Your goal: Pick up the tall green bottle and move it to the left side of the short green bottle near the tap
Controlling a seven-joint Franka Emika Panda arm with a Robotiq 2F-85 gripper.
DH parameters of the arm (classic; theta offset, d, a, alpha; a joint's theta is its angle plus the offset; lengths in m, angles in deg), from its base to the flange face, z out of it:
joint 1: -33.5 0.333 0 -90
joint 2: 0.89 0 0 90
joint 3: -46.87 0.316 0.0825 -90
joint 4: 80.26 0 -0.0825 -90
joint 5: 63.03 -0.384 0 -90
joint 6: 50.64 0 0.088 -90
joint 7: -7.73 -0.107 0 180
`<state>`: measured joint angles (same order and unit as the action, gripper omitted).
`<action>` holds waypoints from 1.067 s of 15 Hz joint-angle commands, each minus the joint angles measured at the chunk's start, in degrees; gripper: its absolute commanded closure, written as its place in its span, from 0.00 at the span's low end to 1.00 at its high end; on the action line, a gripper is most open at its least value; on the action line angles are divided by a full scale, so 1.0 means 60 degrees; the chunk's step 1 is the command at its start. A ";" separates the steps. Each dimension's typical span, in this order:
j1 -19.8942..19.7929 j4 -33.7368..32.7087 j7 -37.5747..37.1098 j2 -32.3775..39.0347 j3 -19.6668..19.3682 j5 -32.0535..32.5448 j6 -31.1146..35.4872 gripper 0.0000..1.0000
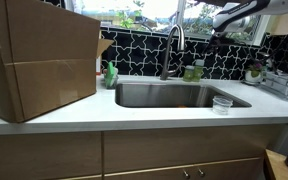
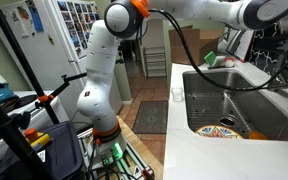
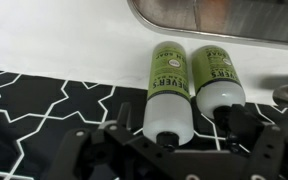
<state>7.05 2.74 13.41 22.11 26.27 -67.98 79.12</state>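
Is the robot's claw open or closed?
Open. In the wrist view the gripper has its fingers spread far apart, gripping nothing; the tall green bottle stands free beneath the gap.

Just beside the tap (image 1: 168, 58), past a narrow bare strip, stands the short bottle (image 3: 221, 85), with the tall bottle (image 3: 169, 90) touching its far side. Farther from the tap the counter (image 3: 74, 50) lies open, tiled wall (image 3: 44, 110) behind.

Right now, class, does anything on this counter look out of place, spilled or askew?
Only the big cardboard box beside the sink seems odd in a kitchen; nothing looks spilled or tipped.
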 commanded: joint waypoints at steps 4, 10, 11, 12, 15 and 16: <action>-0.0462 -0.1372 -0.0274 0.1162 0.0205 0.0037 -0.0506 0.00; -0.0657 -0.2035 -0.0506 0.1705 0.0334 0.0020 -0.0709 0.00; -0.0686 -0.2162 -0.0568 0.1810 0.0348 0.0013 -0.0732 0.00; -0.0709 -0.2260 -0.0619 0.1895 0.0362 0.0014 -0.0754 0.00; -0.0786 -0.2476 -0.0664 0.2115 0.0444 -0.0018 -0.0704 0.00; -0.0802 -0.2528 -0.0694 0.2165 0.0465 -0.0025 -0.0663 0.00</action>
<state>3.78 -9.23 10.35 32.88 27.78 -68.01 76.59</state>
